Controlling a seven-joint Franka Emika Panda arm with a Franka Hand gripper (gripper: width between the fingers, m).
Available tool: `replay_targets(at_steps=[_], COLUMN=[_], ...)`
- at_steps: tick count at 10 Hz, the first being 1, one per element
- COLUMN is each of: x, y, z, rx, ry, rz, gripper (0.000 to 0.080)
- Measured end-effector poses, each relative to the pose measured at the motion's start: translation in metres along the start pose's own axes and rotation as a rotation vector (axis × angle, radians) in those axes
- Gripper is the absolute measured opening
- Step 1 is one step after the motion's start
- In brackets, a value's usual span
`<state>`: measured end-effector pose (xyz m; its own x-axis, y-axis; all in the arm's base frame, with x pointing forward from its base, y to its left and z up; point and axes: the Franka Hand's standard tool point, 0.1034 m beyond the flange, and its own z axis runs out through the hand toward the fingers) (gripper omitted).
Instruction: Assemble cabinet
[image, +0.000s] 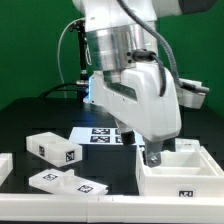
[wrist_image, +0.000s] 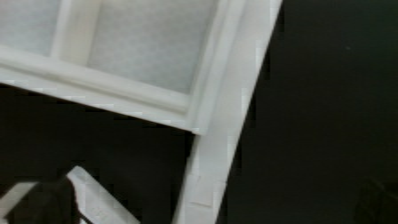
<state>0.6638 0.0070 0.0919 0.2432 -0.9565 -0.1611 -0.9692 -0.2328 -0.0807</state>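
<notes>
**Lining up a grasp**

We see the gripper (image: 152, 157) at a corner of the big cabinet tray (image: 165, 183), lower right of the exterior view. Whether its fingers are apart or together, we cannot tell. Next, we judge, comes a square grasp on the wall.

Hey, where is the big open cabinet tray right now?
The open tray sits at the exterior view's lower right, right of the marker board, with the hand by the wall facing that board.

The arm (image: 128, 62) bends low, its gripper (image: 153, 157) pointing downward, opening unclear.
</notes>
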Motion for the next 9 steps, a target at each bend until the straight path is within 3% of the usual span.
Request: replay_targets(at_steps=[3,5,6,7,8,9], x=[0.001,0.018,0.022,0.035,0.042,0.040], y=[0.004,0.031,0.060,0.063,0.058,0.060], z=[0.002,0.008,0.027,0.021,0.017,0.019], rx=[-0.007,-0.037,-0.083,-0.097,-0.077,-0.081], ry=[0.001,-0.002,-0.021,-0.013,0.011,0.007], rz=[-0.081,-0.278,-0.378,-0.459,-0.470,-0.472], gripper=[0.0798,0.0797,0.0797,0.0797,0.0797,0.0797])
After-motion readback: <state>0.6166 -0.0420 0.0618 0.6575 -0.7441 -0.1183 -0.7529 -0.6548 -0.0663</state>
